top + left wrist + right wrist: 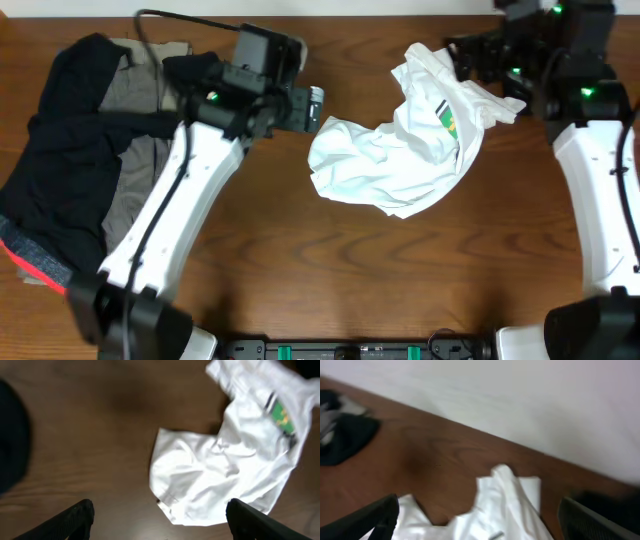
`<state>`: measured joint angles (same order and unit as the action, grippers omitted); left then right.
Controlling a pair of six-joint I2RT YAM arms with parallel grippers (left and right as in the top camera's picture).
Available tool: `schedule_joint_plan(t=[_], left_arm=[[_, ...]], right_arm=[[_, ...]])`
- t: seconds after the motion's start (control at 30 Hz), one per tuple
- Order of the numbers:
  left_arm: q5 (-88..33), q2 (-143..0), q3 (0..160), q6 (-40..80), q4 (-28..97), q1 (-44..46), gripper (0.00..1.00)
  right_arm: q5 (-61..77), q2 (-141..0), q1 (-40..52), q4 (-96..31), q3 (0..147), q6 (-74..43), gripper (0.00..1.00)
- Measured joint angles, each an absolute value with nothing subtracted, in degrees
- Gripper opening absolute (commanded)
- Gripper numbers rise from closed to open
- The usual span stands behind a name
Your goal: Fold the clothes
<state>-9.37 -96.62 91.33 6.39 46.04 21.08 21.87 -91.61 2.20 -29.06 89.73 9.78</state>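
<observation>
Right wrist view blurred; shirt (505, 505) cut off at the frame's bottom. Left arm (170, 210) hid part of the dark pile (55, 180) at 9 o'clock. Shirt lay crumpled on the table (330, 270) toward 2 o'clock. I saw left gripper (160, 517) spread, empty; right gripper (480, 520) spread wide, grasping nothing.

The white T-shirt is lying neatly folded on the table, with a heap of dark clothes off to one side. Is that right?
Not quite. The white T-shirt is not folded: it lies crumpled and bunched up on the table, as the overhead view shows. The rest holds: the heap of dark clothes does sit off to one side.
</observation>
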Motion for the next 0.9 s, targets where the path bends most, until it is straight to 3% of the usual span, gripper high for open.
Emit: schedule_joint_plan(t=[0.23, 0.9], left_arm=[[-11.79, -106.04, 91.33, 7.38, 46.13, 20.32, 0.80], [-25.89, -122.02, 91.33, -6.50, 37.08, 17.74, 0.81]], right_arm=[[22.04, -91.46, 7.40, -32.14, 90.21, 12.19, 0.99], [22.02, -91.46, 5.23, -32.58, 90.21, 12.62, 0.99]])
